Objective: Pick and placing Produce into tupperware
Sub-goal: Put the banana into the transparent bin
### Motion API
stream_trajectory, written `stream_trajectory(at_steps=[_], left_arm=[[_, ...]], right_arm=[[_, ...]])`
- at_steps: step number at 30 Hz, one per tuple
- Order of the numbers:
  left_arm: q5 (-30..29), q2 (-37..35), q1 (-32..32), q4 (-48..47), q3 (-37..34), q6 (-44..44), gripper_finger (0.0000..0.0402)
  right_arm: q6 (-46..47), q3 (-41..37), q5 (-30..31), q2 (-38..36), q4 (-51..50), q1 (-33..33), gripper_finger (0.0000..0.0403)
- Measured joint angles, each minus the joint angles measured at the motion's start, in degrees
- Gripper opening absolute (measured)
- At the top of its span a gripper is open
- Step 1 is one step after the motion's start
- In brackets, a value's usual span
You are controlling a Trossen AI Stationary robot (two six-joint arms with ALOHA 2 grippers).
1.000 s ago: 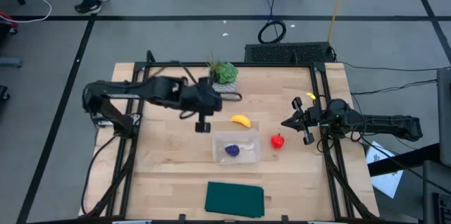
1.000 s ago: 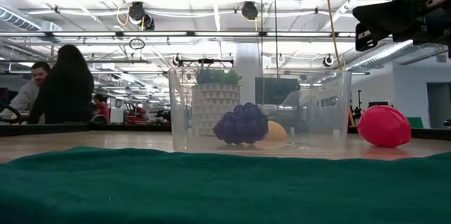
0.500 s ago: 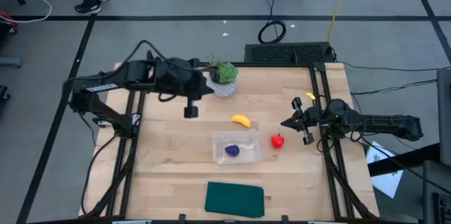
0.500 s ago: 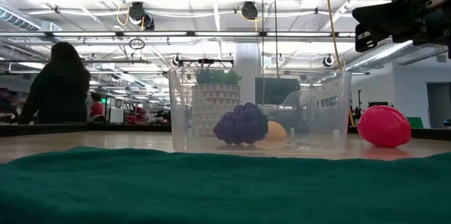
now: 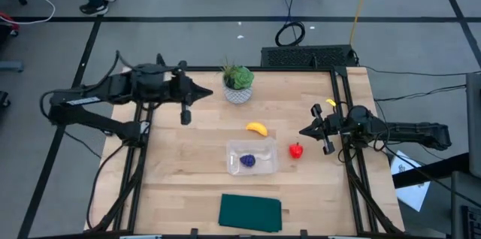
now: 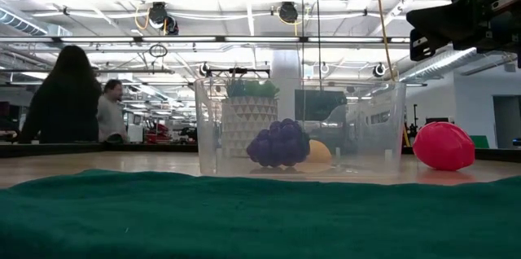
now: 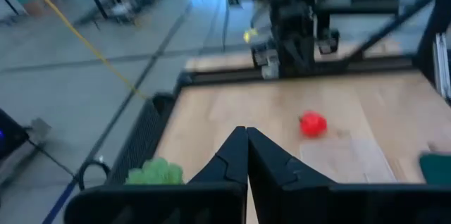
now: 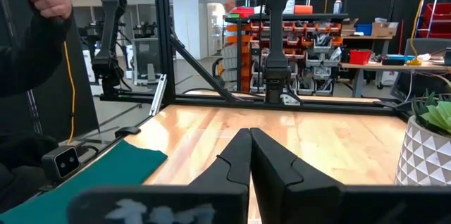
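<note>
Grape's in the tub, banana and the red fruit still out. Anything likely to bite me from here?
The banana lies close to the tupperware far rim, so a reach for it could nudge the tub.

The red fruit is roundish and may roll when the fingers close.

The potted plant stands between the left gripper and the banana and could be clipped. The right gripper waits, shut.

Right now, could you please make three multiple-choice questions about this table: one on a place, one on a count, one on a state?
1. Where is the purple fruit?
A. inside the clear tupperware
B. on the green cloth
C. beside the potted plant

2. How many produce pieces lie outside the tupperware?
A. none
B. two
C. three

3. How are the left gripper's fingers?
A. open
B. holding the banana
C. shut, empty

Answers:
1. A: purple fruit sits within tupperware.
2. B: banana and red fruit lie on wood.
3. C: left gripper fingers meet.
</note>
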Motion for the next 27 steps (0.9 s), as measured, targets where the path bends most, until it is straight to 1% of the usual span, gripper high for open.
stream_trajectory(at_steps=[6, 10, 16, 18, 21, 23, 25, 27], left_arm=[[3.35, -7.49, 1.35, 4.19, -6.46, 0.31, 0.0001], [3.23, -11.39, 1.32, 8.31, -11.18, -0.29, 0.0001], [2.96, -14.77, 1.3, 16.85, -20.31, -2.52, 0.0004], [2.94, -15.69, 1.32, 21.14, -23.75, -3.45, 0.0004], [5.77, -17.32, 1.34, 27.32, -27.95, -3.62, 0.0005], [6.54, -18.54, 1.27, 29.45, -30.14, -3.58, 0.0005], [5.65, -19.61, 1.27, 30.24, -32.16, -3.03, 0.0002], [2.8, -20.51, 1.32, 29.61, -33.85, -2.51, 0.0002]], right_arm=[[0.0, 0.0, 0.0, 0.04, 0.13, -0.01, 0.0], [-0.02, -0.01, 0.02, 0.04, 0.43, 0.01, 0.0], [-0.02, 0.0, 0.04, 0.06, 0.41, 0.01, 0.0], [-0.02, -0.01, 0.04, 0.07, 0.41, 0.0, 0.0], [-0.02, 0.0, 0.07, 0.07, 0.39, -0.01, 0.0], [-0.02, -0.02, 0.06, 0.07, 0.37, 0.01, 0.0], [-0.02, 0.0, 0.07, 0.06, 0.37, 0.01, 0.0], [-0.02, 0.0, 0.07, 0.07, 0.35, -0.01, 0.0]])
